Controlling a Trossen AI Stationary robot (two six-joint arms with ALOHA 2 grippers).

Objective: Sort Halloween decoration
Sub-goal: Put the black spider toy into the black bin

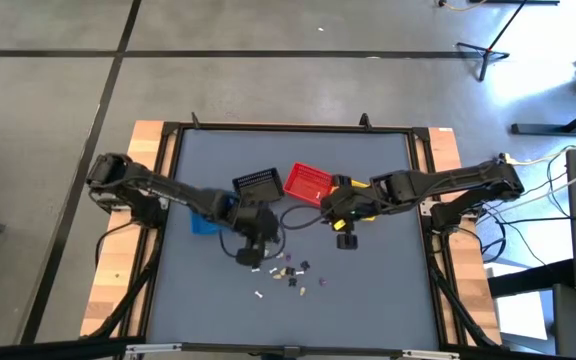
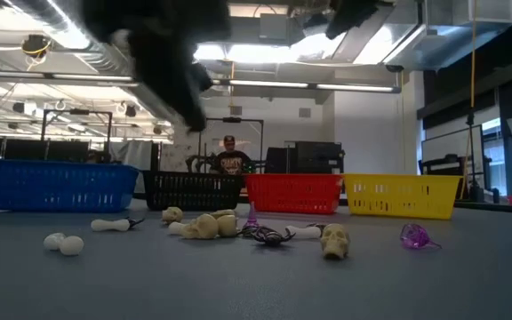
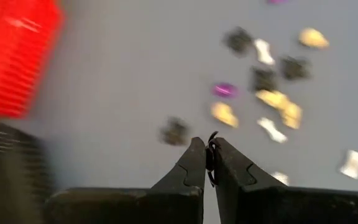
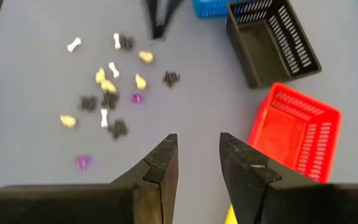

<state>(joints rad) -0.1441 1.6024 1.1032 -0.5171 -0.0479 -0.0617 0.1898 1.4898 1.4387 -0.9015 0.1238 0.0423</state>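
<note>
Above the scattered trinkets (image 1: 288,272), the left gripper (image 3: 209,155) pinches a tiny black spider (image 3: 211,149); carry it level to the black basket (image 1: 260,185), releasing low inside

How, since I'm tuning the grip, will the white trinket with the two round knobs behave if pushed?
The white trinket with the two round knobs is a bone, so it would probably slide across the smooth table. Tiny beside the blue basket, it is likely light. Its rounded sides may slip from a pinch.
</note>
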